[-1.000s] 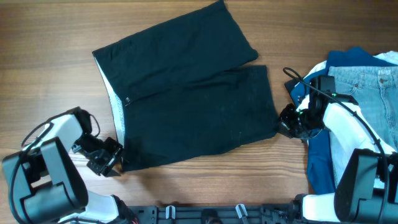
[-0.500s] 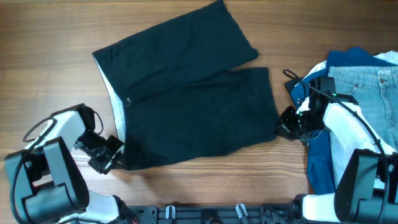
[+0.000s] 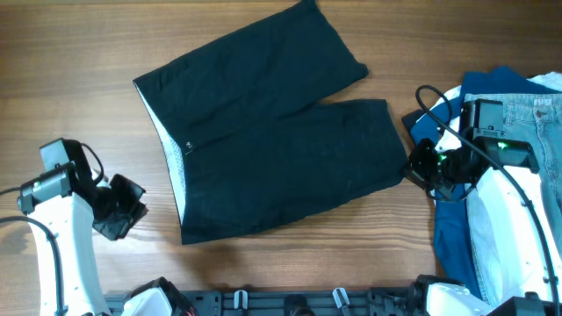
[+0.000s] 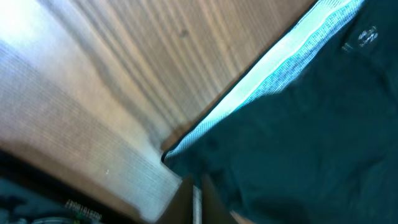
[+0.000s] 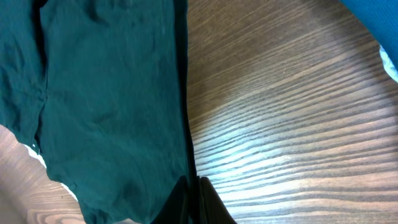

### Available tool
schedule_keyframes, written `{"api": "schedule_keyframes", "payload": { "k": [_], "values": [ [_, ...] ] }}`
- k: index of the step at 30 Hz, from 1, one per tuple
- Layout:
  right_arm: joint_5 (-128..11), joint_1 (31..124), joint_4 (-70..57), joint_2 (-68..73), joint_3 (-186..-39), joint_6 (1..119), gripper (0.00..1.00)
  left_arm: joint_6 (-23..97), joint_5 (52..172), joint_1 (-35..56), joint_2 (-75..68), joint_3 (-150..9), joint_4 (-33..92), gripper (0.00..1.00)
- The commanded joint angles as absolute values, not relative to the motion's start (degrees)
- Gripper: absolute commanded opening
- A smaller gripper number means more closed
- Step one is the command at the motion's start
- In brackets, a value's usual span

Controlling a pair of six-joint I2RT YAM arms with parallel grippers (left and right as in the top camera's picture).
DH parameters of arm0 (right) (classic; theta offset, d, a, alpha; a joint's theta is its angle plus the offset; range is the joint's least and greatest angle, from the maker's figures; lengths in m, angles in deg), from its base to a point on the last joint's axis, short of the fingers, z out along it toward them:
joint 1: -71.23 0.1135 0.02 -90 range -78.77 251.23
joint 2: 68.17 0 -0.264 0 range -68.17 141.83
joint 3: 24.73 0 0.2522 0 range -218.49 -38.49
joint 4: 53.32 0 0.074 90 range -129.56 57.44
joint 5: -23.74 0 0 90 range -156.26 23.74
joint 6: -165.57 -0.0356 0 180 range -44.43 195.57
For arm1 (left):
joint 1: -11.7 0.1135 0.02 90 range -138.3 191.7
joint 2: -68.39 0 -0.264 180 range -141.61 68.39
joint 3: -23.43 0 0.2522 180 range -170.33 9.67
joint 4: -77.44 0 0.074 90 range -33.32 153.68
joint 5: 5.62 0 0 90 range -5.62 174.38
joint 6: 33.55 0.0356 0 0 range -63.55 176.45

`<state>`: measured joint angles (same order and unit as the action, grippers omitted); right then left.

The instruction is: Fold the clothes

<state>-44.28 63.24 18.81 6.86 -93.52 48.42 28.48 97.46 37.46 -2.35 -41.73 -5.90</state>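
Note:
The clothes (image 3: 272, 132), black shorts, lie spread on the wooden table (image 3: 70, 53), with the near right corner held up off it. Their pale waistband lining (image 3: 171, 158) faces left, with a small button (image 3: 187, 147) beside it. My left gripper (image 3: 123, 209) is shut and sits left of the waistband's near corner, with a strip of bare wood between them. In the left wrist view its fingers (image 4: 186, 202) are pressed together just short of the black cloth (image 4: 298, 143) and lining (image 4: 267, 81). My right gripper (image 3: 420, 167) is shut on the right leg's hem; the right wrist view shows the hem edge (image 5: 186, 124) running between the fingertips (image 5: 211, 202).
Light blue jeans (image 3: 518, 118) and a royal blue garment (image 3: 452, 228) are piled at the right edge, under and behind my right arm. A black cable (image 3: 430, 96) loops above the right gripper. Bare wood lies left of the shorts and along the front.
My left gripper closed at the waistband corner, then drew back left and up, away from the cloth. The right gripper rose, lifting the hem of the shorts.

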Motion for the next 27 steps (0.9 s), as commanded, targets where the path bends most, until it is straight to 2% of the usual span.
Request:
{"api": "schedule_keyframes", "payload": {
  "k": [1, 2, 3, 8, 12, 24, 27],
  "values": [
    [-45.3, 63.0, 18.3, 5.9, -94.8, 47.7, 0.04, 28.7, 98.5, 34.1, -1.9, -40.4, -6.8, 0.23],
    [-45.3, 63.0, 18.1, 5.9, -94.8, 46.9, 0.04, 26.5, 98.5, 32.4, -2.1, -38.7, -6.0, 0.35],
    [-45.3, 63.0, 17.9, 5.9, -94.8, 46.7, 0.04, 24.6, 98.6, 31.3, -2.2, -37.4, -5.4, 0.4],
    [-45.3, 63.0, 16.7, 6.1, -94.8, 46.2, 0.04, 22.9, 104.6, 27.0, -5.7, -29.4, -0.2, 0.47],
    [-45.3, 63.0, 15.8, 6.5, -94.8, 46.2, 0.04, 22.9, 105.0, 24.3, -10.5, -27.7, 1.2, 0.52],
    [-45.3, 63.0, 15.1, 6.6, -94.8, 46.1, 0.04, 17.5, 102.4, 18.1, -21.7, -27.7, 8.3, 0.51],
    [-45.3, 63.0, 15.1, 6.6, -94.8, 46.1, 0.04, 15.0, 100.1, 17.1, -23.2, -27.7, 9.6, 0.38]
  ]
}}
